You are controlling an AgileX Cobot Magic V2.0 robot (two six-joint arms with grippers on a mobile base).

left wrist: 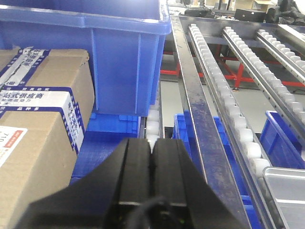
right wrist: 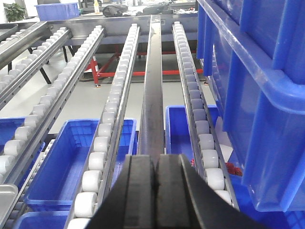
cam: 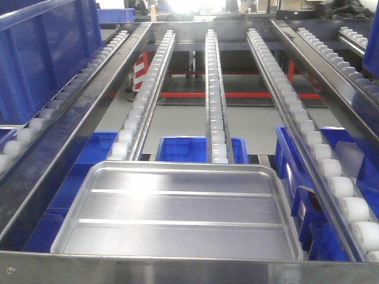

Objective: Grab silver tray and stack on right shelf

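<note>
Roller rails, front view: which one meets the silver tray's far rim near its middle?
The central rail. Its left neighbour reaches the silver tray at the far left corner; the right one passes alongside it.

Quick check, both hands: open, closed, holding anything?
Left hand: closed, holding nothing.
Right hand: closed, holding nothing.

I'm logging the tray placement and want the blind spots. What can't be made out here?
Front view: the silver tray's near edge, masked by the shelf's front bar.
Left wrist view: most of the tray, cut off by the frame corner.
Wrist views: whatever lies beneath the shut left claw and right claw, blocked by their own bodies.
</note>
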